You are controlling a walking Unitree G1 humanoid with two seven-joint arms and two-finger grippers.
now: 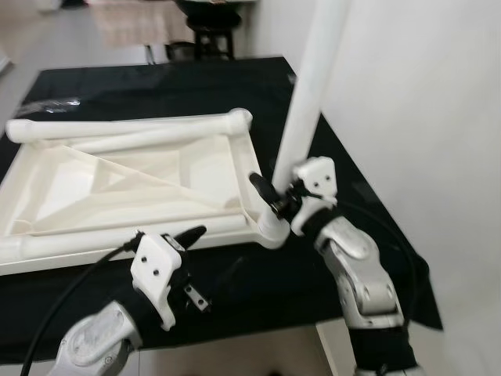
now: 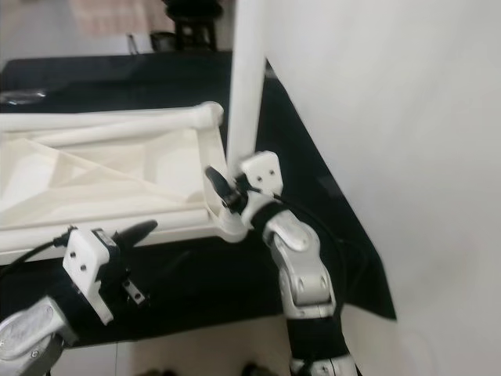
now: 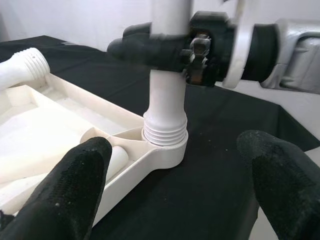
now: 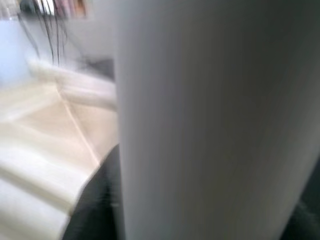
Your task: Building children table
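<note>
while the white tabletop (image 1: 141,184) lies upside down on the black cloth (image 1: 156,86), ribs facing up, the right gripper (image 1: 275,197) is clamped around a long white leg (image 1: 309,86) that stands upright in the tabletop's near right corner socket (image 3: 162,152). its black fingers (image 3: 145,47) are closed on the leg just above the threaded end, and in the left wrist view the threads (image 3: 165,132) sit at the mouth of the socket with a few ridges exposed. the right wrist view is a blur of the leg's pale surface close up, with the tabletop's ribbed underside to one side. another white leg (image 1: 133,129) lies along the far edge of the tabletop, its threaded tip (image 3: 32,62) at the far right corner. the left gripper (image 1: 184,239) hovers just beside the near rim of the tabletop, fingers (image 3: 75,185) spread wide apart and holding nothing, pointed toward the socket corner. a white wall (image 1: 423,117) rises right of the table, and a dark stool (image 1: 211,31) stands beyond its far edge
</note>
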